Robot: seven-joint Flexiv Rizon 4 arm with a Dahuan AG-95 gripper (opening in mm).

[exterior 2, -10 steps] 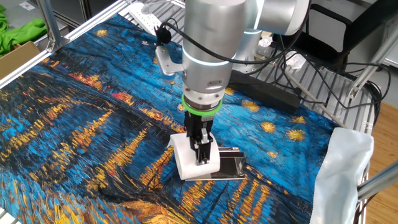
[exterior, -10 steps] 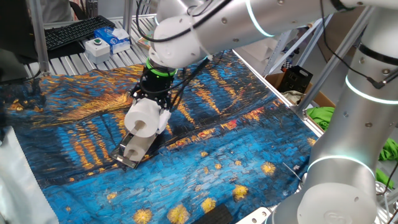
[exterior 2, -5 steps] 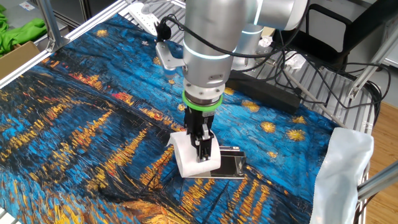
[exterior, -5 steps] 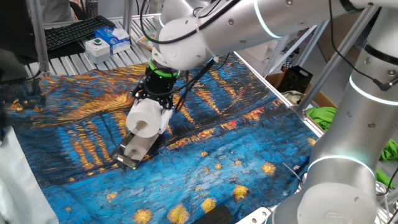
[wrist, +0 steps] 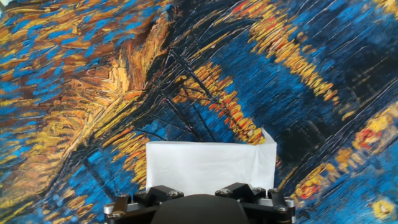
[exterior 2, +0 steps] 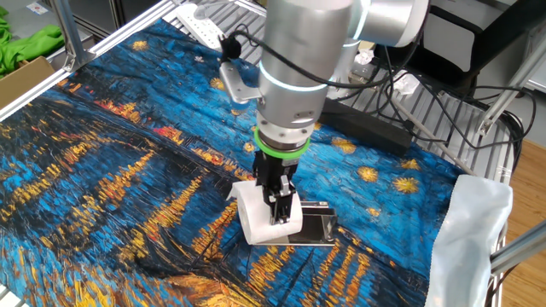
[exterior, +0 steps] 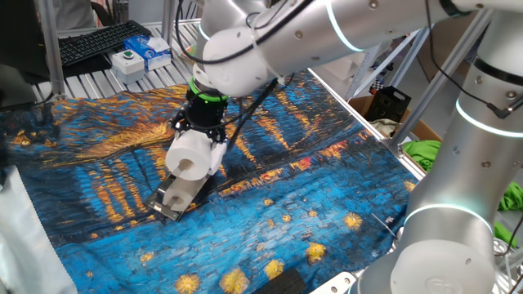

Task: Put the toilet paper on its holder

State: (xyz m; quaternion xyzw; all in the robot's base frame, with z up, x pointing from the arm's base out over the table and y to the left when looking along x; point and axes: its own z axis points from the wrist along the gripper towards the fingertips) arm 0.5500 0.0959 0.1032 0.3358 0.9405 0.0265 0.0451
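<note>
The toilet paper (exterior: pixel 189 156) is a plump white roll with a small hollow core. My gripper (exterior: pixel 202 145) is shut on it from above and holds it over the holder (exterior: pixel 176 198), a flat shiny grey metal piece lying on the blue and orange cloth. In the other fixed view the roll (exterior 2: pixel 260 214) sits on the holder's near end, with the holder (exterior 2: pixel 314 227) showing to its right and the gripper (exterior 2: pixel 279 205) closed across it. In the hand view the roll (wrist: pixel 208 167) fills the lower middle; the holder is hidden beneath it.
A keyboard (exterior: pixel 102 40) and a white-and-blue box (exterior: pixel 151 51) lie on the back rail. A white plastic bag (exterior 2: pixel 473 234) hangs at one table corner. Cables and a black bar lie behind the arm. A cardboard box with green cloth (exterior: pixel 425 151) stands beside the table.
The arm's wrist has shifted slightly, and the roll has hardly moved above the holder. The gripper stays shut on the roll.
</note>
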